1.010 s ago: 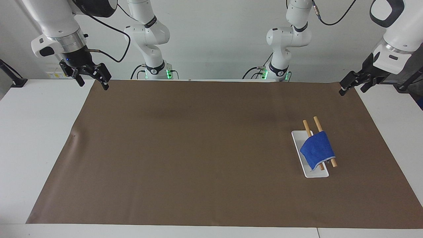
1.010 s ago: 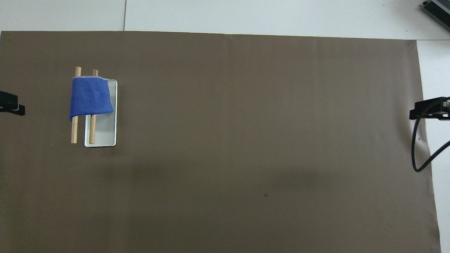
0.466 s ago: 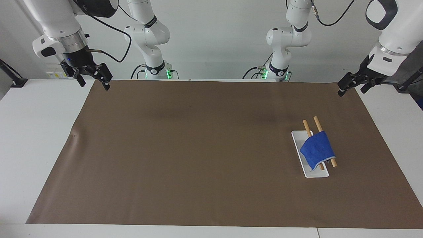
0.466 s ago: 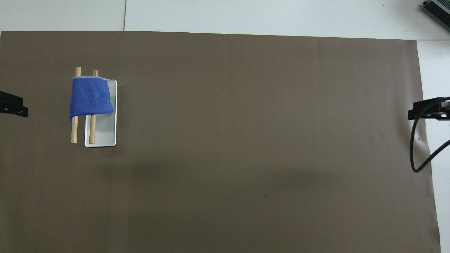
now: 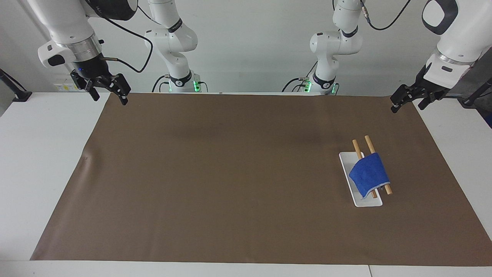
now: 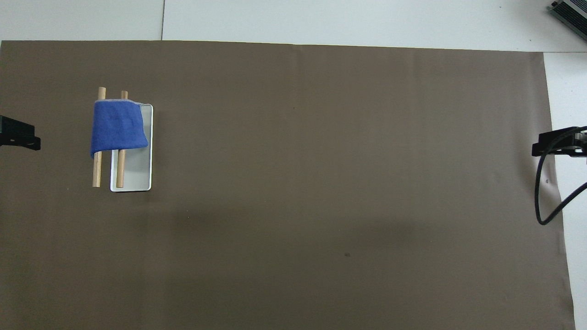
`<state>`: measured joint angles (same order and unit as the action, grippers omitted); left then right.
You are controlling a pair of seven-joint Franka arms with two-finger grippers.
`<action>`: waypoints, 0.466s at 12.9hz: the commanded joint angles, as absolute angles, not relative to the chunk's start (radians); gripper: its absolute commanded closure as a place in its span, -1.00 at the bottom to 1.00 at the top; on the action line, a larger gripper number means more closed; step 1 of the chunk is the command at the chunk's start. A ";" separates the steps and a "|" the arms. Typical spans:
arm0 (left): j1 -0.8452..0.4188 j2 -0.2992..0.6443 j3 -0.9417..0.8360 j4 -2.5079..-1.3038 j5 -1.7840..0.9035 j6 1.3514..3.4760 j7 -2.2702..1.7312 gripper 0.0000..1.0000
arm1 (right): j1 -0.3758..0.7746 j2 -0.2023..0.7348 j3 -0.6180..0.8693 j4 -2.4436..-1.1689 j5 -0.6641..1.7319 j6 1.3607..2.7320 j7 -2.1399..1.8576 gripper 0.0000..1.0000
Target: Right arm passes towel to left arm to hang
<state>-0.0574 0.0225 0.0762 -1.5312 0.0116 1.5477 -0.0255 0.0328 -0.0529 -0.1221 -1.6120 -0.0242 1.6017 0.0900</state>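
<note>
Brown-matted desk (image 5: 230, 173) | your towel (image 5: 369, 175) hangs on dowels (image 5: 371, 144), well apart from both claws | left claw (image 5: 407, 100), right claw (image 5: 107, 90) wide open, empty | nothing left.

You are looking at a brown mat (image 5: 230, 177) lying open across its middle; only the towel (image 5: 369, 174), draped over two wooden rods (image 5: 359, 150), one on a white tray (image 5: 347, 159), is standing in the way.

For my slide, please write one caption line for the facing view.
Blue towel draped over two wooden rods, one on a white tray; both arms wait, grippers open.
</note>
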 commanded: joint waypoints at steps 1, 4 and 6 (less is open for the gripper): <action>-0.058 0.017 0.069 -1.543 0.032 1.603 0.000 -1.00 | 0.028 -0.066 -0.114 -1.631 -0.035 1.609 0.084 -1.00; -0.058 0.017 0.067 -1.555 0.029 1.650 0.002 -1.00 | 0.028 -0.066 -0.114 -1.629 -0.035 1.609 0.084 -1.00; -0.057 0.017 0.069 -1.555 0.031 1.655 0.008 -1.00 | 0.028 -0.066 -0.114 -1.629 -0.035 1.609 0.084 -1.00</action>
